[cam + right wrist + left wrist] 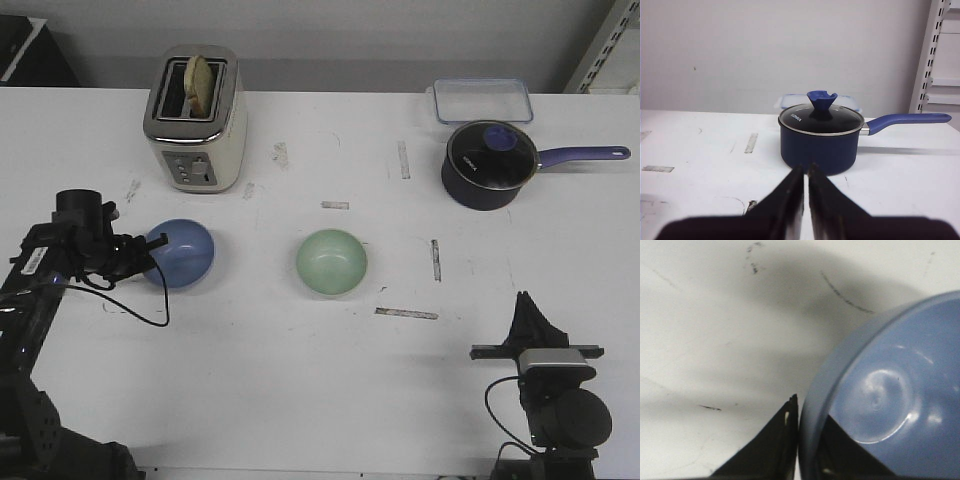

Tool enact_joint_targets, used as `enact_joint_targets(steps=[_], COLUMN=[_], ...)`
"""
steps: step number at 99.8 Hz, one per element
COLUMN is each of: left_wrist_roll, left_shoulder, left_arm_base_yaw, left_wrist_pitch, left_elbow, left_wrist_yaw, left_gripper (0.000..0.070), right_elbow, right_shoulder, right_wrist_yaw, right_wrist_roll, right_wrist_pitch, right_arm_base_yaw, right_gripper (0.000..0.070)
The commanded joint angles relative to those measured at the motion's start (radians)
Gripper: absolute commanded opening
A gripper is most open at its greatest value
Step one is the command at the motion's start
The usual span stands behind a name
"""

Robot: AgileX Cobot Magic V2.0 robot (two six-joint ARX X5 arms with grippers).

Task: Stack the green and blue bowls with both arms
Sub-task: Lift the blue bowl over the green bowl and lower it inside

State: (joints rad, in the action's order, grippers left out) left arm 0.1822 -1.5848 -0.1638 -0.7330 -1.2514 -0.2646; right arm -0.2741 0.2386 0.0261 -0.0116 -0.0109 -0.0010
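Gripping the blue bowl (181,252) by its rim, one finger inside and one outside, my left gripper (143,252) holds it just left of the green bowl (331,262), which sits apart on the white table (300,390); my right gripper (805,197), fingers nearly touching, carries nothing

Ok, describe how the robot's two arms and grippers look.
Both are black jointed arms. The left gripper has pointed black fingers, a loose black cable looping beneath, and a white label on its arm. The right gripper tapers to a point above a silver-grey camera block.
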Motion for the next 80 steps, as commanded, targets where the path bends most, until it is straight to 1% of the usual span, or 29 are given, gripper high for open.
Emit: enact_joint_targets(steps=[1,14,24,41,50,62,71,80], left_wrist_roll=[0.006,0.026,0.071,0.145,0.157,0.2,0.225,0.228], left_shoulder=[-0.014,-0.015,-0.022,-0.064,-0.086,-0.117,-0.152,-0.182], left_arm_base_yaw=[0.019,0.09,0.166,0.314,0.4,0.507,0.571,0.626], left_wrist_pitch=[-0.019,-0.059,-0.078,-0.06,-0.005,0.113,0.175,0.213], left_elbow=[-0.048,-0.102,-0.149,-0.246,-0.286,-0.306,-0.314,-0.314], left_wrist_yaw=[-0.006,-0.006,-0.006,-0.006,-0.006,-0.007,-0.016,-0.029], left_gripper=[0.0001,0.0001,0.0001,0.0001,0.0001,0.0001,0.0001,0.0001], right_elbow=[-0.001,-0.001,-0.001,-0.001,-0.001,-0.001,-0.001,-0.001], right_shoulder=[-0.002,-0.002,-0.002,-0.002,-0.002,-0.002,-0.002,-0.002], right_wrist_yaw=[0.0,0.0,0.0,0.0,0.0,0.0,0.0,0.0], right_wrist_roll=[-0.008,-0.008,-0.008,-0.008,-0.008,-0.008,-0.008,-0.008], right_wrist_pitch=[0.011,0.011,0.011,0.011,0.011,0.011,0.011,0.011], right_arm_base_yaw=[0.0,0.0,0.0,0.0,0.0,0.0,0.0,0.0], right_gripper=[0.0005,0.0005,0.0005,0.0005,0.0005,0.0005,0.0005,0.0005])
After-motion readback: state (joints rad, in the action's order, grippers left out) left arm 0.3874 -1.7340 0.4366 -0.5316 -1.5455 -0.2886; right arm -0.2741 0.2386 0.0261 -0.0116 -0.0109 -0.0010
